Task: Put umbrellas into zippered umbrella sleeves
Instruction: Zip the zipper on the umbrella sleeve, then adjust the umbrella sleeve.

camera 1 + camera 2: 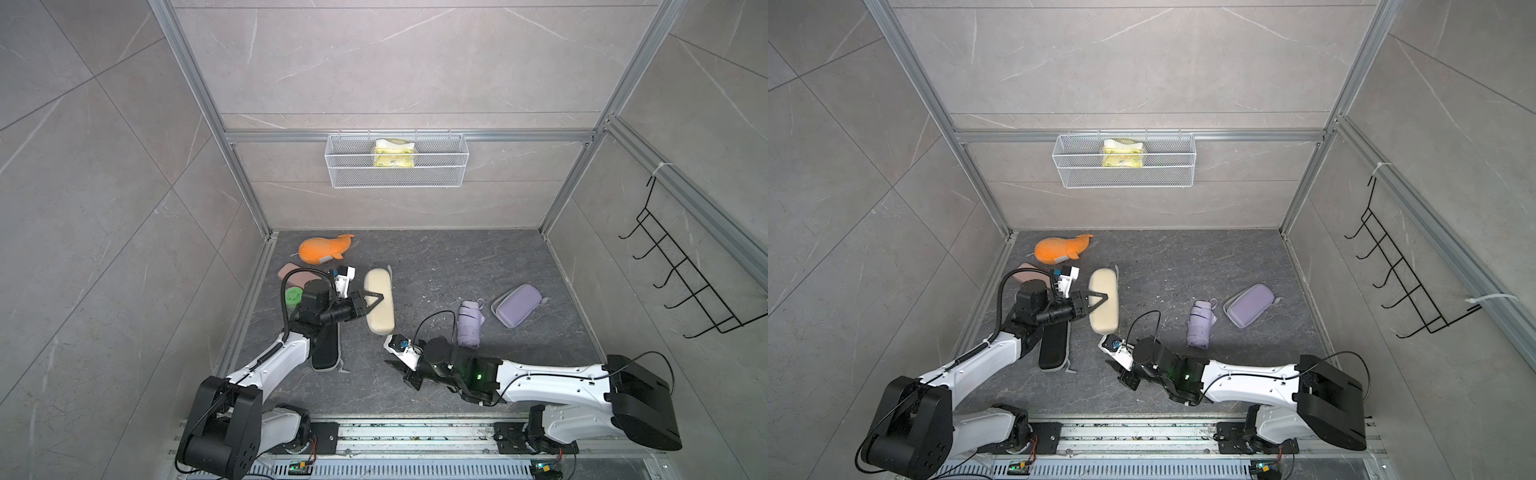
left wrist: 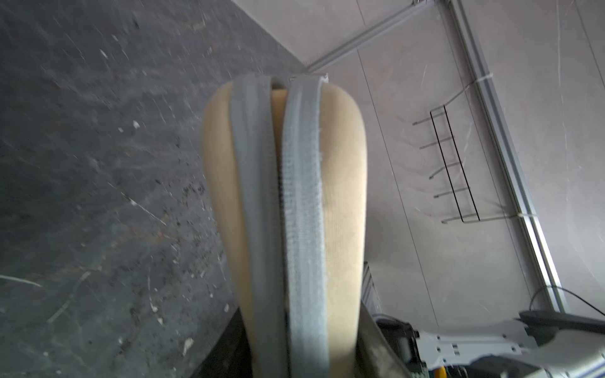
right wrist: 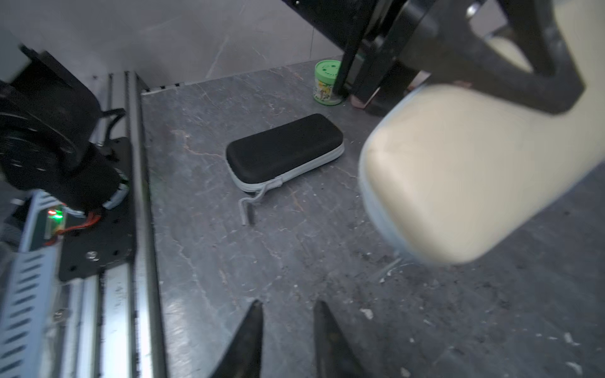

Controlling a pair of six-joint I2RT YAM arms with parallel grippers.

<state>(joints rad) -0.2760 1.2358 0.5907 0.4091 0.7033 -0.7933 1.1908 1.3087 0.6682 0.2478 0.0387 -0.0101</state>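
Cream sleeve (image 2: 340, 183) is clamped by the left gripper (image 1: 375, 302), zip edge turned toward the wrist, seemingly steadied for zipping. Right gripper (image 3: 288, 309), slightly parted and empty, is poised by its near end; the lavender umbrella (image 1: 469, 328) is seen to its right.

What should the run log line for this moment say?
left tool: grips cream sleeve, raised, zip gaping | right tool: open, empty | lavender umbrella: beside lavender sleeve, apart | black sleeve: zipped

No legible text; green jar (image 3: 328, 81) label, yellow packet (image 1: 395, 153) print unreadable.
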